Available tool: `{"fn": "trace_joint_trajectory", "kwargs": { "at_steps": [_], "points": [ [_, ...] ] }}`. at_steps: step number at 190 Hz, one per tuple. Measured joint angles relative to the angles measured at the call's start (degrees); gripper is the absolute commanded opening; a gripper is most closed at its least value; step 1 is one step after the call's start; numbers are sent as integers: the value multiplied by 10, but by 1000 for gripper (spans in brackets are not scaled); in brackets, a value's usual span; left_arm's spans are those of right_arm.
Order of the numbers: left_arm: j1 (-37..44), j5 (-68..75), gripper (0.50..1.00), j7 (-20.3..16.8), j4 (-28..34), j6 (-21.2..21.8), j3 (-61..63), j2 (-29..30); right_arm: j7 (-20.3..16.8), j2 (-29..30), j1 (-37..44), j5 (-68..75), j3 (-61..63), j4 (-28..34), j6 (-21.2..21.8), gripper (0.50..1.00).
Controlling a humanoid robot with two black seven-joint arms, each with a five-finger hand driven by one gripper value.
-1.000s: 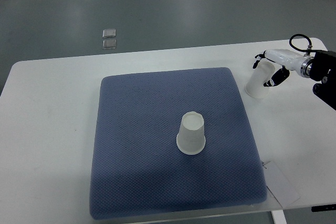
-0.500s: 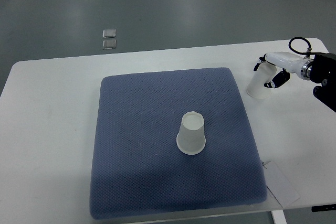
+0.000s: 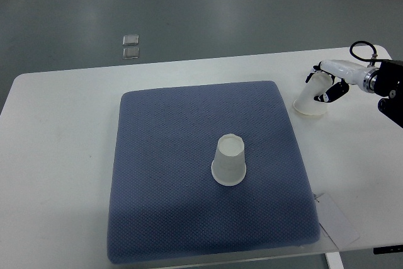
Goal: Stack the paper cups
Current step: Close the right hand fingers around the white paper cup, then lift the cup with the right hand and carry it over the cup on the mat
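Observation:
One white paper cup (image 3: 230, 160) stands upside down near the middle of the blue mat (image 3: 170, 155). A second white paper cup (image 3: 313, 96) is upside down and tilted, at the right of the mat over the white table. My right hand (image 3: 325, 84) comes in from the right edge with its fingers curled around this cup's upper part. The cup's wide rim is low, close to the table; whether it touches is unclear. The left arm does not show.
The white table (image 3: 63, 130) carries the mat. A white paper tag (image 3: 337, 222) lies at the mat's near right corner. Two small clear squares (image 3: 131, 46) lie on the grey floor beyond the table's far edge.
The right hand with its cup has shifted slightly up and right, and the cup leans over more than before. The cup on the mat has not moved.

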Motion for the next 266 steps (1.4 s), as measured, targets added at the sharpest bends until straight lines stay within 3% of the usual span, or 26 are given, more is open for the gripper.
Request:
{"fn": "trace_joint_trajectory", "kwargs": {
  "at_steps": [40, 62, 77, 119, 137, 179, 266],
  "points": [
    [0, 0, 1000, 0, 0, 0, 0, 0, 3, -55, 59, 30, 3, 111, 3, 500],
    [0, 0, 1000, 0, 0, 0, 0, 0, 6, -77, 106, 62, 15, 176, 33, 500],
    [0, 0, 1000, 0, 0, 0, 0, 0, 11, -91, 136, 89, 37, 217, 77, 500],
    [0, 0, 1000, 0, 0, 0, 0, 0, 31, -113, 166, 124, 137, 343, 265, 500],
    [0, 0, 1000, 0, 0, 0, 0, 0, 31, -114, 167, 125, 154, 387, 306, 500],
    [0, 0, 1000, 0, 0, 0, 0, 0, 30, -106, 157, 119, 148, 449, 317, 500],
    [0, 0, 1000, 0, 0, 0, 0, 0, 30, -94, 130, 14, 115, 457, 317, 500]
  ]
}}
